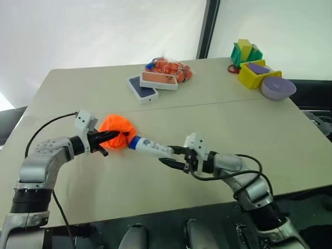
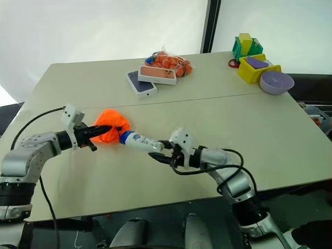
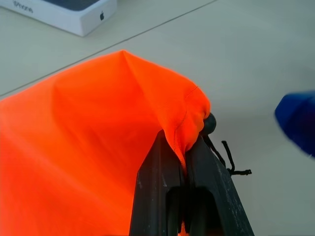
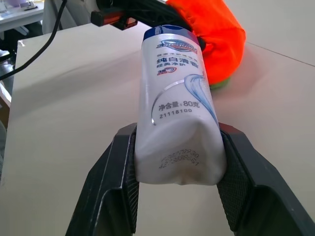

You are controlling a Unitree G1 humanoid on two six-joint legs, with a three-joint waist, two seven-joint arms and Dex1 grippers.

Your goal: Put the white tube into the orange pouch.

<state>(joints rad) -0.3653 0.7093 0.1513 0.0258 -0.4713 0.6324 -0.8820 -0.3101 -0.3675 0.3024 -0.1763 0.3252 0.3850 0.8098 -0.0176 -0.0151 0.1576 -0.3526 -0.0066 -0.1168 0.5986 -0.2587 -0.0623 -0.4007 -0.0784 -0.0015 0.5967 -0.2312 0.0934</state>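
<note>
The left pincer (image 1: pixel 110 136) is pinched tight on the edge of the orange pouch (image 1: pixel 117 130) and holds it up a bit over the pale surface (image 1: pixel 218 124). The right pincer (image 1: pixel 167 155) squeezes the flat end of the white tube (image 1: pixel 150 147). The tube's blue cap points at the pouch and sits just beside it. Far back on the surface are two flat boxes (image 1: pixel 150 85), a mesh bag of orange fruits (image 1: pixel 168 66) and a lavender bowl (image 1: pixel 278 87).
</note>
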